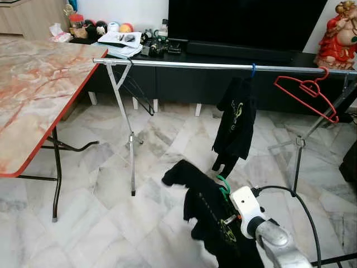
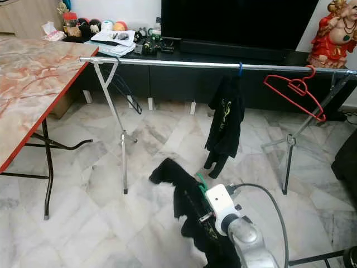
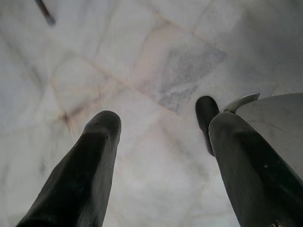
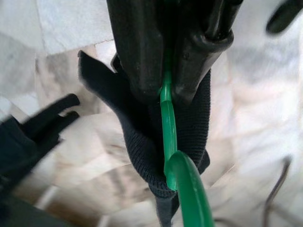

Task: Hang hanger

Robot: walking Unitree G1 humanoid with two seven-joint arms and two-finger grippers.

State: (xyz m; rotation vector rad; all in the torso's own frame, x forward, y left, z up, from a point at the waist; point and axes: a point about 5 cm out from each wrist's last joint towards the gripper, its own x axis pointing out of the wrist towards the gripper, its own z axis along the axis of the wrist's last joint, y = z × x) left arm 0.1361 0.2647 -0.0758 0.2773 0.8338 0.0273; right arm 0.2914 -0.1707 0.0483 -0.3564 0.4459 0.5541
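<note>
Closest to me, the right gripper (image 4: pixel 165 90) has its two black fingers (image 4: pixel 137 52) pinched tight on the neck of a green hanger (image 4: pixel 182 182), and a black shirt (image 1: pixel 209 215) droops from that hanger in a heap below the silver arm. The hanger's hook curls up just above the shirt's collar, and all of this sits low and on the near side of the rail (image 1: pixel 189 65), well short of it. The left gripper (image 3: pixel 156 156) hangs over bare marble floor (image 1: pixel 100 223) with its fingers (image 3: pixel 85 175) spread wide and nothing between them. A white block at the right wrist trails a black cable (image 1: pixel 304 206) that arcs off towards the rail's right-hand stand. Farther on, the steel rail runs across the room on crossed legs. A second black shirt (image 1: pixel 237 120) hangs from it on a blue hook (image 1: pixel 252 70), a little right of the rail's middle. A bare red hanger (image 1: pixel 309 92) is hooked near the rail's right end, tilted, and a thin black wire hanger (image 1: pixel 139 92) dangles at the rail's left end beside the leg. Left of the rail, a marble-topped table (image 1: pixel 39 84) with a red edge nearly meets the rail's end. Behind the rail stands a low black cabinet (image 1: pixel 178 78) bearing papers (image 1: pixel 120 42), a dark screen (image 1: pixel 245 22) and a red figurine (image 1: pixel 339 36).
</note>
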